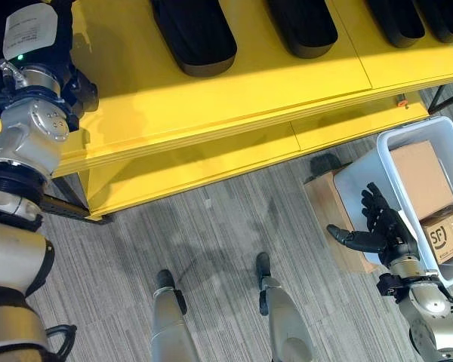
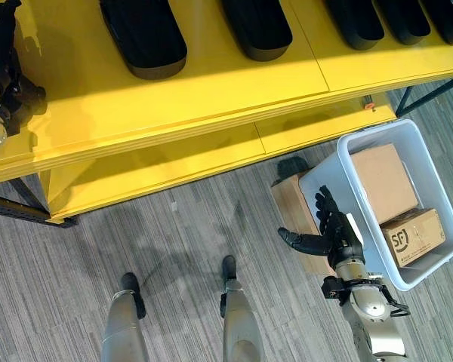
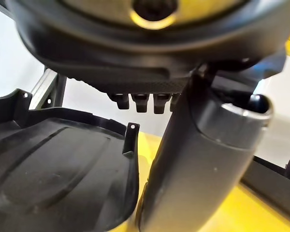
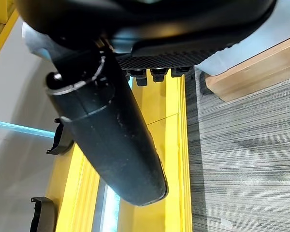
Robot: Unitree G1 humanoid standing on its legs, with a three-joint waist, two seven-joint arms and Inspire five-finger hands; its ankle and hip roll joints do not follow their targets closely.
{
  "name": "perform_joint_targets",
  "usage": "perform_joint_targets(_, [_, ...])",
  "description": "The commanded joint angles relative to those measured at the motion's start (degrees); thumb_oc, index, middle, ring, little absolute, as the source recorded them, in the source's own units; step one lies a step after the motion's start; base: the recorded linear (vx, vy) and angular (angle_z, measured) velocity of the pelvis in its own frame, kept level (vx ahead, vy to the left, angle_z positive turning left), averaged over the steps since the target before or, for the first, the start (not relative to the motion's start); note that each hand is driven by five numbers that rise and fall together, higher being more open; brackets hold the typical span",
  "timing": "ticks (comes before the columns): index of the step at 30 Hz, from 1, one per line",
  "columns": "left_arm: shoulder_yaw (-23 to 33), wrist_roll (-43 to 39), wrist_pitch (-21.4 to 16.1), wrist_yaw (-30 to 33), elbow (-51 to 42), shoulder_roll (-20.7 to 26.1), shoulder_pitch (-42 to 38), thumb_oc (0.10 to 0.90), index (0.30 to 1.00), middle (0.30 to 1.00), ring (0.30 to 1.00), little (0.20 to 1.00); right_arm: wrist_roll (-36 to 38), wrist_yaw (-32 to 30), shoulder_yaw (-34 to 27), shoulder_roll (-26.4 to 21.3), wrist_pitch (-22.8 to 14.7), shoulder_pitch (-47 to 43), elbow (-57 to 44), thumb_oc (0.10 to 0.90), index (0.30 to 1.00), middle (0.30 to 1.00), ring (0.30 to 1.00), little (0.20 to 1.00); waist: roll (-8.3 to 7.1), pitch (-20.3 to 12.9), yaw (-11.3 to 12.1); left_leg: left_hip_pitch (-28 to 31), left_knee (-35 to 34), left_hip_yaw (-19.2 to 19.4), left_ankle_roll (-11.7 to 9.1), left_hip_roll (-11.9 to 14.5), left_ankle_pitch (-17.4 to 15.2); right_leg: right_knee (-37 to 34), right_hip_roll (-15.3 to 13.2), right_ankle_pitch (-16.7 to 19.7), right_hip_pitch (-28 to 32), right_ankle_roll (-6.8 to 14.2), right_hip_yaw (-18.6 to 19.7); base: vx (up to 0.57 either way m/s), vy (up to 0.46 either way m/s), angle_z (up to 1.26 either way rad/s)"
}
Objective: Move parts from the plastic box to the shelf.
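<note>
A light plastic box [image 1: 408,136] stands on the floor at the right, level on a brown block [image 1: 326,205]. It holds two cardboard cartons [image 1: 423,178] [image 1: 449,234]. My right hand [image 1: 381,226] hovers just outside the box's near-left wall, open, with fingers spread and thumb out, holding nothing. The yellow shelf [image 1: 211,105] runs across the top with several black moulded parts [image 1: 196,34] lying on it. My left hand [image 2: 6,75] is raised at the shelf's left end. Its thumb [image 3: 203,159] is straight, and one black part [image 3: 53,164] lies close beside it.
A lower yellow shelf board [image 1: 211,162] juts out under the top one. Black frame legs stand at the shelf's left [image 1: 60,207] and right [image 1: 445,94] ends. Grey striped floor [image 1: 226,226] lies between the shelf and the box.
</note>
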Motion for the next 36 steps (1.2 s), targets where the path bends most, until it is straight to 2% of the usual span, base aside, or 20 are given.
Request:
perform_joint_targets(1, [-1.6,1.3,-2.0,1.6,-1.0,-3.2,-6.8,0.900,1.000,1.000,1.000,1.000,-0.1,-1.1,-6.6,-5.1,-4.3,0.3,-3.4,0.900,1.000,1.000,1.000,1.000,1.73,-6.3,-1.2,6.2,-5.4,0.4,-0.8,2.7,-1.6,2.2,-2.2,-3.4,0.9,1.8,0.2,0.00,0.000,0.00])
perform_joint_targets(36, [-4.9,1.2,-3.1,0.7,-2.9,-8.9,-9.3,0.900,1.000,1.000,1.000,1.000,0.0,-1.2,-6.9,-5.7,-4.3,1.6,-2.4,0.900,1.000,1.000,1.000,1.000,2.72,-7.0,-2.3,6.5,-5.4,1.0,-0.8,2.8,-1.4,2.6,-2.2,-3.0,-0.1,1.7,1.3,0.00,0.000,0.00])
